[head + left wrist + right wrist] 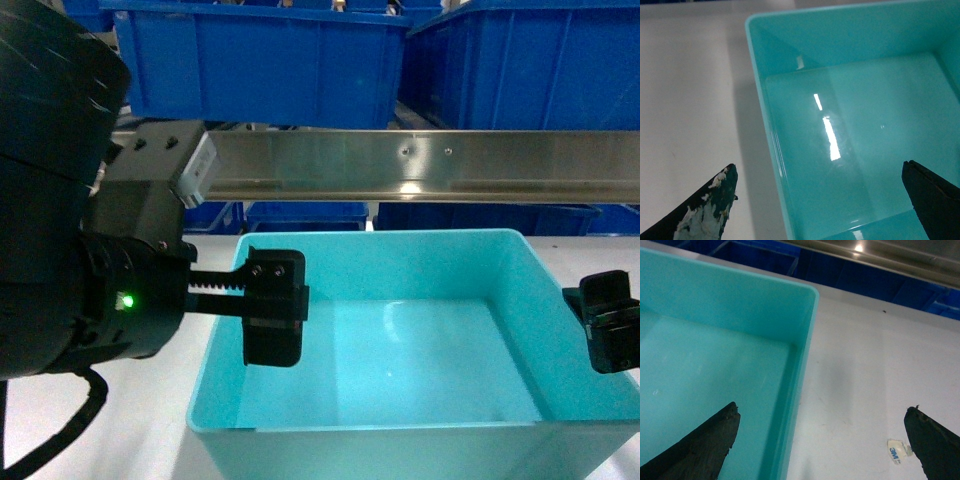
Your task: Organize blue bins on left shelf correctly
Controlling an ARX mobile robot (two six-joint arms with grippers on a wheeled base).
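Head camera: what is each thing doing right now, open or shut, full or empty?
Tub: upright on the table, empty.
Left end effector: open, straddling the tub's left wall.
Right end effector: open, straddling the tub's right wall.
Crates: on the shelf, contents hidden.

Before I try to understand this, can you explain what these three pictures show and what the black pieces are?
A two-armed robot took them. The head camera looks forward: a turquoise tub stands on a pale table, with a steel shelf rail and dark blue crates behind. The black pieces are grippers. The left gripper straddles the tub's left wall; the right gripper straddles its right wall. The other two pictures come from wrist cameras, looking down between open fingers. Nothing is held.
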